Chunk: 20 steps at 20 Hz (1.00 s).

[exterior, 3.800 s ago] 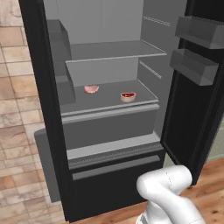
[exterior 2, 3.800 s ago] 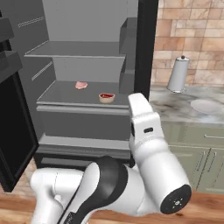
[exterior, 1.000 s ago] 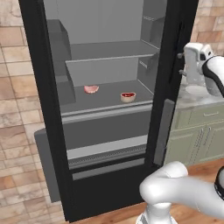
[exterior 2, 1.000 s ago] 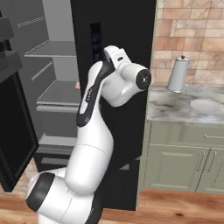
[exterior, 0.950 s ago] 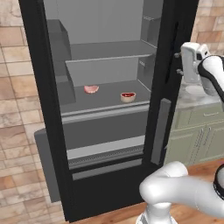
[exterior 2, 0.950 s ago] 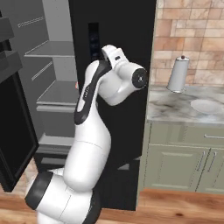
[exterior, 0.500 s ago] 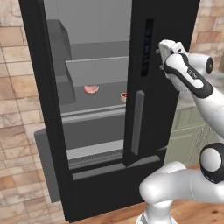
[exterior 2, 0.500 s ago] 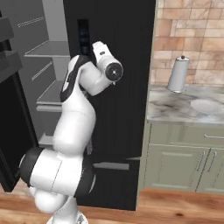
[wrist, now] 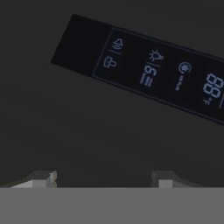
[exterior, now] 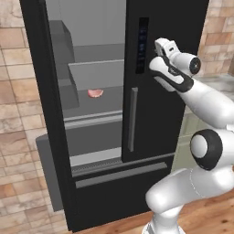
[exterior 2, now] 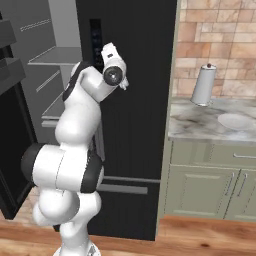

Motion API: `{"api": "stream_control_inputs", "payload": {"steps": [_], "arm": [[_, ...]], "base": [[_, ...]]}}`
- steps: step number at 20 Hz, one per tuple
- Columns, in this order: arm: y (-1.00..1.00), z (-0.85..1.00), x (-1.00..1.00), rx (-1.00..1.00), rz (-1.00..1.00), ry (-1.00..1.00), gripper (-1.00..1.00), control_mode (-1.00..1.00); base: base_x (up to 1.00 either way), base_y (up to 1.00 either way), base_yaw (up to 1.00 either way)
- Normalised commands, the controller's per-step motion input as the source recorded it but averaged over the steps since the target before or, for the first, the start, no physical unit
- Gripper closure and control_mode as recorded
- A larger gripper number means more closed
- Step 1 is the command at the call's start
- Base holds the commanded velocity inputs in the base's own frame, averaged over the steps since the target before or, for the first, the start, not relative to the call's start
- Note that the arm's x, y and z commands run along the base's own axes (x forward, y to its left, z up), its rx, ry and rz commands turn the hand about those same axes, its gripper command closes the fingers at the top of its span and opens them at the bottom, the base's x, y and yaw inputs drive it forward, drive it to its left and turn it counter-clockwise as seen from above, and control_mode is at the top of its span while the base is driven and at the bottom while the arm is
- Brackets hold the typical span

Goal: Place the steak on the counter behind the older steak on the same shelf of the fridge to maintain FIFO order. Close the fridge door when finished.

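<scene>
The pale pink steak (exterior: 95,93) lies on the middle shelf (exterior: 84,104) inside the black fridge (exterior: 91,151). The older steak is hidden behind the black door with the display strip (exterior: 155,91), which stands fully shut. My gripper (exterior: 154,54) is up against that door beside the strip. In the hand view the gripper (wrist: 103,179) is open and empty, facing the display (wrist: 148,72). The plain fridge door (exterior 2: 11,75), with grey bins on its inner face, stands open at the far left. The marbled counter (exterior 2: 200,122) lies to the right of the fridge.
A white roll (exterior 2: 204,84) and a plate (exterior 2: 235,120) stand on the counter, with sage-green cabinets (exterior 2: 210,185) under it. A brick wall (exterior: 13,128) flanks the fridge on the left. The fridge's bottom drawer (exterior: 114,176) is shut.
The door with the display strip has swung from wide open to fully shut. My arm followed it leftward. The older steak has gone out of sight behind it.
</scene>
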Motion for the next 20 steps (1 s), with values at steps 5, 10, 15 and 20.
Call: {"api": "stream_control_inputs", "payload": {"steps": [5,10,15,20], "arm": [[0.0,0.16,0.47,0.0,-0.13,0.13,-1.0,-1.0],[0.0,-0.01,0.56,0.0,-0.07,0.19,-1.0,-1.0],[-0.12,0.04,-0.19,0.0,-0.01,0.12,-1.0,-1.0],[-0.29,0.43,-1.0,0.0,-0.04,0.0,-1.0,-1.0]], "base": [[0.0,0.0,0.0],[0.0,0.0,0.0],[0.0,0.0,0.0],[0.0,0.0,0.0]]}}
